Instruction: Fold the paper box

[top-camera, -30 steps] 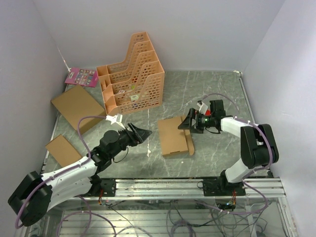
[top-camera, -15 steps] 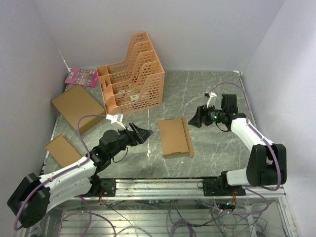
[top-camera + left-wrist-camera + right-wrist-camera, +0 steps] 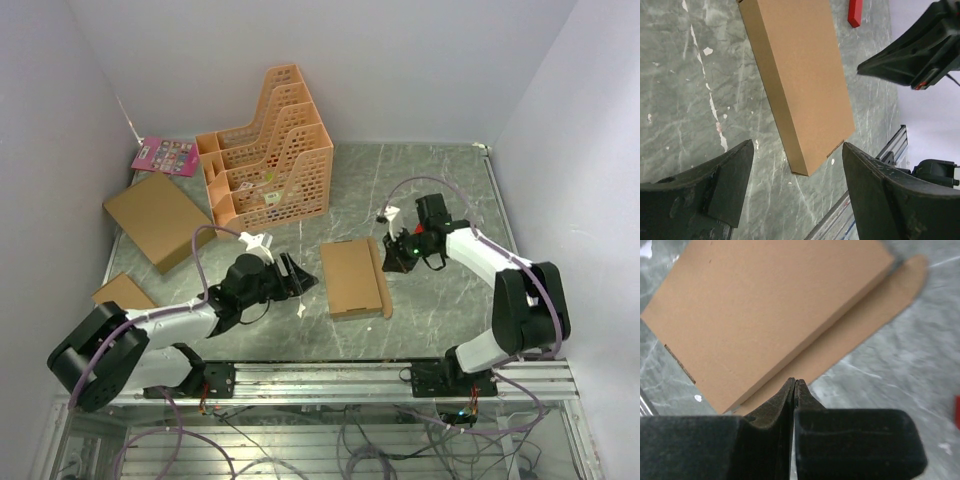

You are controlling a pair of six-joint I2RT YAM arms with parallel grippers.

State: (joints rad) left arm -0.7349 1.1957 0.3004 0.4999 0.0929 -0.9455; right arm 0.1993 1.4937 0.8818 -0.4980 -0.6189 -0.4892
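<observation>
The paper box [image 3: 352, 278] lies mid-counter [image 3: 420, 190], its flap [image 3: 379, 281] untucked at 3 o'clock. My right end effector [image 3: 794, 384] is pinched shut and empty beside it. My left end effector [image 3: 297, 275] gapes wide at 9. I'd tuck the flap next.

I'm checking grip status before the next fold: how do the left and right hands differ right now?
The left hand is open, jaws spread wide; the right hand is shut with no gap. The left hand sits off the paper box's left side, the right hand at its right edge by the loose flap. Both hold nothing.
</observation>
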